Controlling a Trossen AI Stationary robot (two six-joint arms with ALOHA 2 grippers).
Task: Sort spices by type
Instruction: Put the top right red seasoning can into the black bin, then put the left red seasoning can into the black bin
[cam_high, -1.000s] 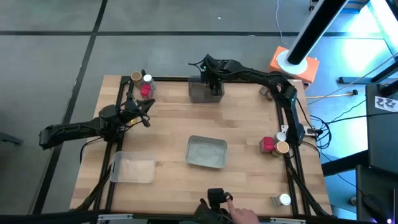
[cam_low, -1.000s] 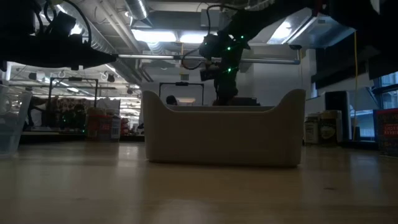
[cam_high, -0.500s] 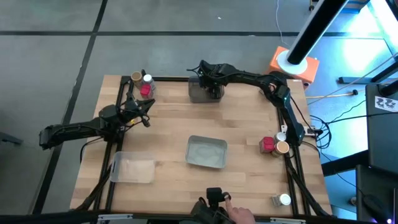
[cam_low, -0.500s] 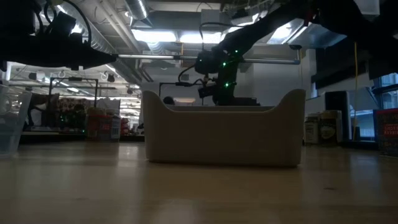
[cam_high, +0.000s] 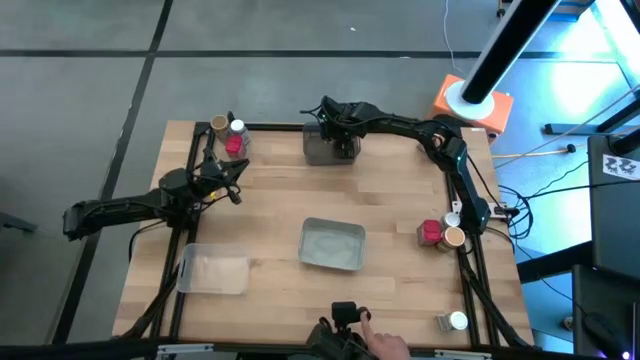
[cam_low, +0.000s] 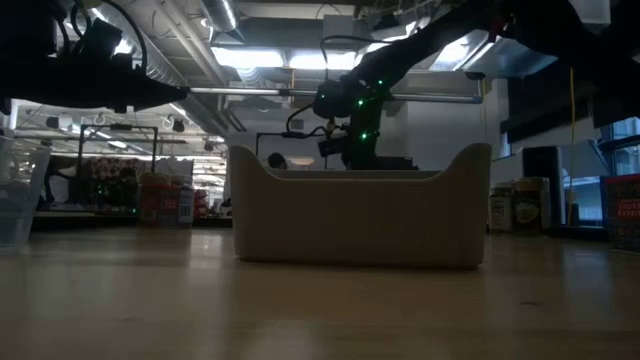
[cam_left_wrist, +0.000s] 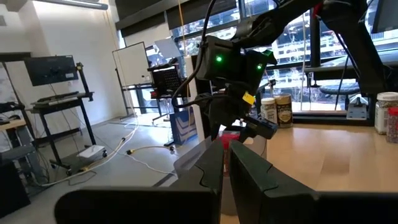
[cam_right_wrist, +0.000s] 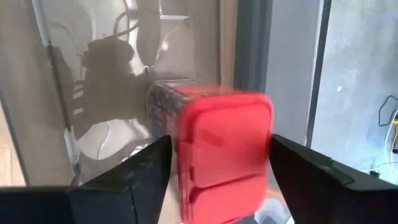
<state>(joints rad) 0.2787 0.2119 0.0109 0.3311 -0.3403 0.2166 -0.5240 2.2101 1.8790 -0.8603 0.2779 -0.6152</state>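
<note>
We have the right gripper (cam_high: 336, 128) over the far tray (cam_high: 322, 152) at the back edge of the surface (cam_high: 400, 210). In the right wrist view its fingers (cam_right_wrist: 134, 177) stand apart, with a red jar (cam_right_wrist: 221, 149) between them, inside the tray's clear wall. We cannot tell whether the pads touch the jar or whether it already rests on the tray floor.

The left gripper (cam_high: 228, 182) waits over the surface's left side, fingers (cam_left_wrist: 208, 168) pressed together and empty.

More jars sit at the far left corner (cam_high: 228, 135), the right edge (cam_high: 440, 234) and the near right corner (cam_high: 452, 321).

Our worry: if the jar is not yet seated, it could tip or land on its side. A finger could also catch the tray wall on the way up and shift the tray.
</note>
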